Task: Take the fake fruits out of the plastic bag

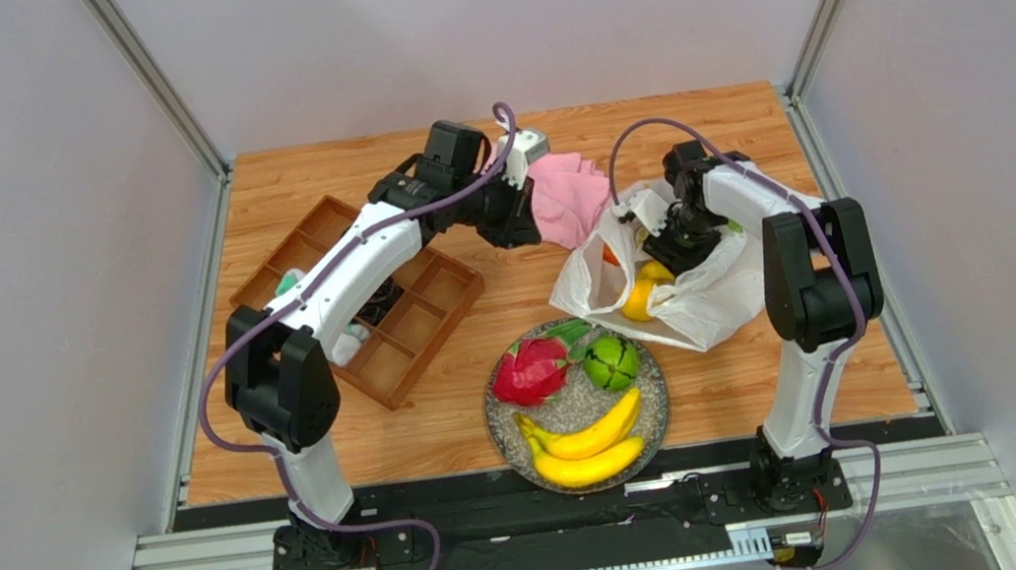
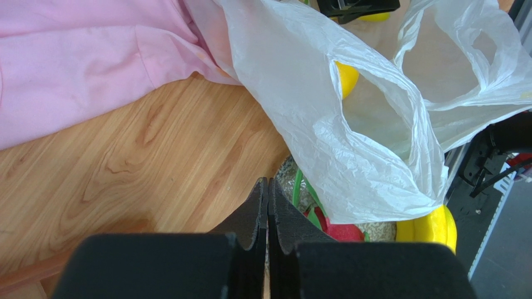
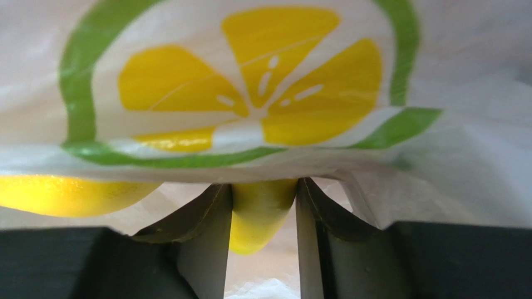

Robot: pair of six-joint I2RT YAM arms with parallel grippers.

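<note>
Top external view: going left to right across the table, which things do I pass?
wooden divided tray → dragon fruit → green fruit → plastic bag. The pink cloth overlaps these, so it is left out.

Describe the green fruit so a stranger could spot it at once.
Find the round speckled plate at the near edge of the wooden table. On its far right part sits the green fruit, right of the red-pink dragon fruit and beyond the yellow bananas. It is the only green, ball-shaped piece there.
</note>
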